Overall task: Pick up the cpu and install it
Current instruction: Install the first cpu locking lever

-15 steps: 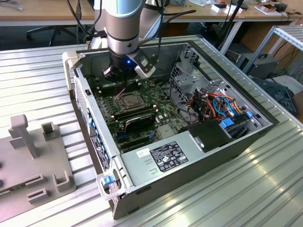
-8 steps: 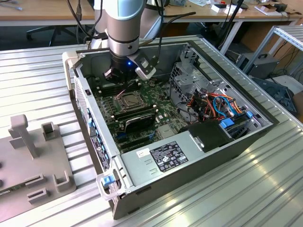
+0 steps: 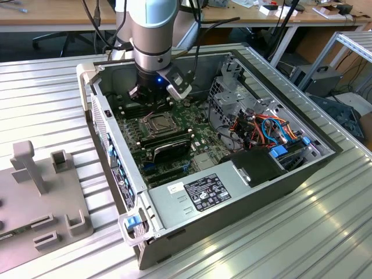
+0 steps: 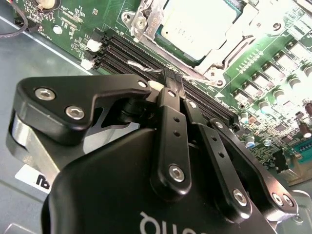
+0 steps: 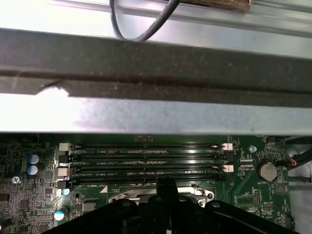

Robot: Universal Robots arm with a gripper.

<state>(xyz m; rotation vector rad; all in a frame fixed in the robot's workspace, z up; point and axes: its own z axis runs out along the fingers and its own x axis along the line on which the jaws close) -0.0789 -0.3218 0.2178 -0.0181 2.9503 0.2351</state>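
The cpu (image 4: 195, 22) lies flat in its socket on the green motherboard, its silver-grey top showing inside the metal socket frame (image 4: 222, 53). In the exterior view the cpu (image 3: 158, 122) sits just in front of my gripper (image 3: 152, 102), which reaches down into the open case. My gripper (image 4: 174, 83) is shut, with its two black fingers pressed tip to tip and nothing seen between them. The tips hover over the empty memory slots (image 4: 146, 56), right beside the socket's thin wire lever (image 4: 195, 75). In the first wrist view my gripper (image 5: 165, 184) points at the memory slots (image 5: 146, 158).
The computer case (image 3: 174, 232) lies open on a ribbed metal table. A power supply (image 3: 200, 195) and a drive cage with coloured cables (image 3: 261, 128) crowd the exterior view's right. Black memory sticks (image 3: 165, 145) stand near the socket. A grey fixture block (image 3: 40, 192) stands at the exterior view's left.
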